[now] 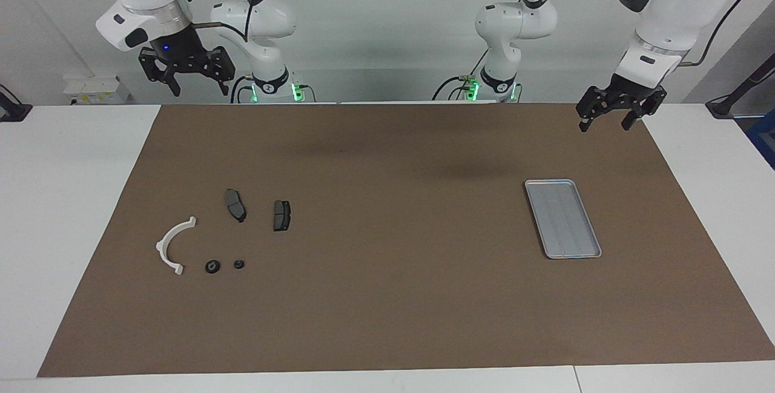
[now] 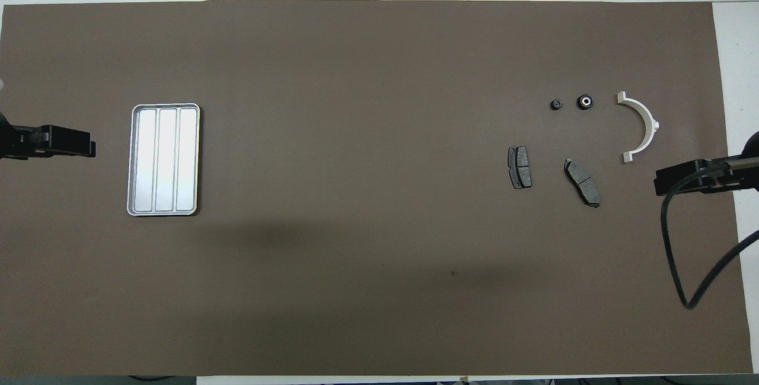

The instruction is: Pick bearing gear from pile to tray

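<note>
We see a brown mat (image 1: 387,241) spread over the white table (image 1: 66,199). The tray (image 1: 563,218) lies flat on the mat toward the left arm's end, its ribbed floor bare. The pile (image 1: 227,232) sits well apart from it, toward the right arm's end: two dark brake pads (image 1: 235,204) lie side by side without touching, nearer to the robots than the rest; a white plastic arc (image 1: 174,244) lies beside them toward the mat's edge; two small black round pieces (image 1: 212,266) rest close together, farther from the robots than the pads. In the overhead view the larger round piece (image 2: 584,101) shows a pale centre, and the smaller one (image 2: 556,104) lies just beside it.

Both arms wait, raised. Our left claw (image 1: 604,122) hangs over the mat at the tray's end, fingers spread and holding nothing. Our right claw (image 1: 200,89) is up over the mat at the right arm's end, fingers likewise spread and bare
</note>
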`<state>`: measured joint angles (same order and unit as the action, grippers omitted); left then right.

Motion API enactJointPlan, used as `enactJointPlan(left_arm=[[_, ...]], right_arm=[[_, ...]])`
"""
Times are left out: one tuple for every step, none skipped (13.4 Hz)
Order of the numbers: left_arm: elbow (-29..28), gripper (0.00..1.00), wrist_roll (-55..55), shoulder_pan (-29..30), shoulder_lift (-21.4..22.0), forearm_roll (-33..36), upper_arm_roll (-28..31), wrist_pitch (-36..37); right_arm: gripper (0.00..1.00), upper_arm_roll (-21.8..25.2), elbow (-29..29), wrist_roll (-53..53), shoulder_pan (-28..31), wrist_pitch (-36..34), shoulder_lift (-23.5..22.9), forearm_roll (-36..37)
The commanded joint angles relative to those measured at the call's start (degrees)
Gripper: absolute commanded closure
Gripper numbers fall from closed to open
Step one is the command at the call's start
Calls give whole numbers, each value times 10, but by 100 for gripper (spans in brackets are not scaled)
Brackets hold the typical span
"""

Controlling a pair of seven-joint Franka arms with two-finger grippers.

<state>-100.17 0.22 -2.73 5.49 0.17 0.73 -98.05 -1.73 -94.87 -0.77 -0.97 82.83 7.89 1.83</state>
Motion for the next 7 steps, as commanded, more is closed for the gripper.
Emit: enactJointPlan(left_arm=[[-21,0,-3,-8,19,-7,2,-17],[-20,0,-3,-8,19,-8,-5,-18],[-23,0,-3,-8,20,-7,-8,-21],[-23,0,-3,-8,20,-8,-8,-23],[-23,0,-2,-8,20,-8,-8,-23],[-24,0,-3,-8,21,-8,-8,-23],[-25,0,-3,-8,21,-8,-6,-23]], right_arm=[[0,-4,-4,-11,4,2,5,-8],[0,-4,-4,-10,4,3,5,-8],[0,-4,-4,-10,4,3,5,-8],[0,-4,-4,-10,4,3,5,-8],[0,-3,-4,-6,6,1,6,-9],[0,-3,-3,-5,5,1,7,-9],[0,-1,-3,-5,6,-2,10,-9]])
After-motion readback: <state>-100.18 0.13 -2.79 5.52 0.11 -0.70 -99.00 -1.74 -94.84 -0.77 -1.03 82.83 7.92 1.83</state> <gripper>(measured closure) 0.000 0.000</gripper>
